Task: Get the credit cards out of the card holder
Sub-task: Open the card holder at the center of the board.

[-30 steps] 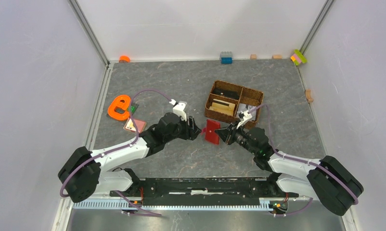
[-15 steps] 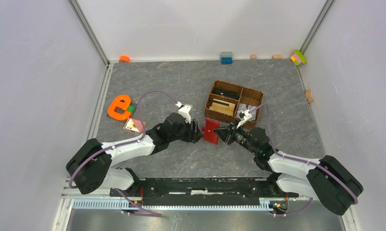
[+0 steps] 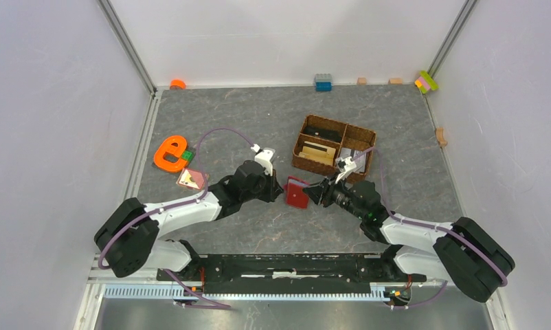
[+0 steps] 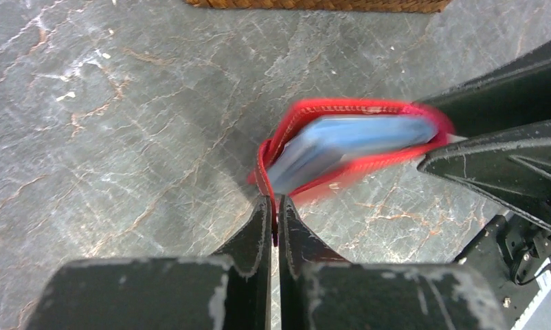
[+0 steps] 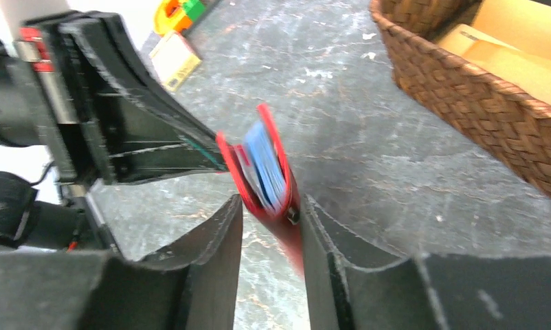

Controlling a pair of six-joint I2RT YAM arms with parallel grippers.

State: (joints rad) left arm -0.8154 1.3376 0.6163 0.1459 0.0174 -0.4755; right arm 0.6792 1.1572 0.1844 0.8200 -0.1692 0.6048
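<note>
Just ahead of my bases, at the middle of the desk (image 3: 259, 117), the card holder (image 3: 297, 194) hangs between my two arms. Over the last second it has slid a little toward 7 o'clock and turned, so it now looks squarer and darker from above. My left jaws are clenched on the rim of one red flap, fingertips (image 4: 262, 227) pressed together with only the leather between them. My right jaws are opening around the holder from 3 o'clock, one finger on either face near the fold. Between the two pairs of jaws the flaps have parted, and a light blue card (image 4: 348, 141) shows in the mouth, seated in its pocket. Both wrist views are smeared around the holder, so I judge it is moving. That matters: the credit cards are exposed, but none is out yet. I judge that one pair of jaws must let go of the leather and pinch the blue card's edge while the other holds on. Farther out at 1 o'clock stands the wicker basket (image 3: 307, 165), close to the holder but apart from it. At 10 o'clock lies the orange letter (image 3: 168, 152), and at 12 o'clock a blue block (image 3: 322, 82) sits by the far wall.
</note>
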